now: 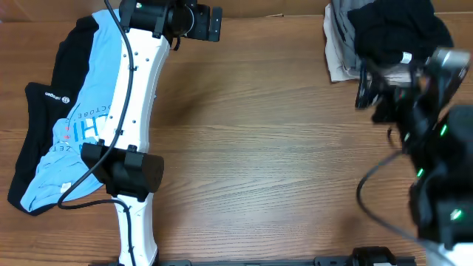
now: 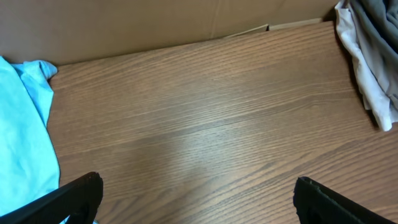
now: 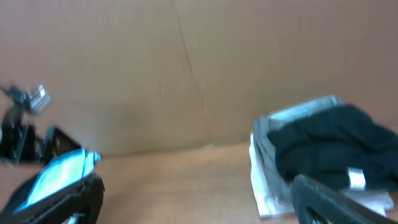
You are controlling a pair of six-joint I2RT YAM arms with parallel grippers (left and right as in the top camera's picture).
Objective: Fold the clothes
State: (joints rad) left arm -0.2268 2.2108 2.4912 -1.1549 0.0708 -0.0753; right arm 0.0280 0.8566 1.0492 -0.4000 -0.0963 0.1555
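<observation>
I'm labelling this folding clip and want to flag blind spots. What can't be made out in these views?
1. Overhead: the print on the light-blue tee, partly covered by the left arm and too small to read.
2. Overhead: the pile under the black shirt, cut by the top edge and overlapped by the blurred right arm; garment count unclear.
3. Right wrist: whole view blurred; the white tag is unreadable.

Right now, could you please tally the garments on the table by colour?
Black: 2, the black logo garment on the left and the black shirt on the right.
Light blue: 1, the printed tee.
Grey: 1 showing, the grey garment beneath that shirt.
White: 1 showing, the white garment lowest.
Total: 5 visible; more may lie hidden underneath.
</observation>
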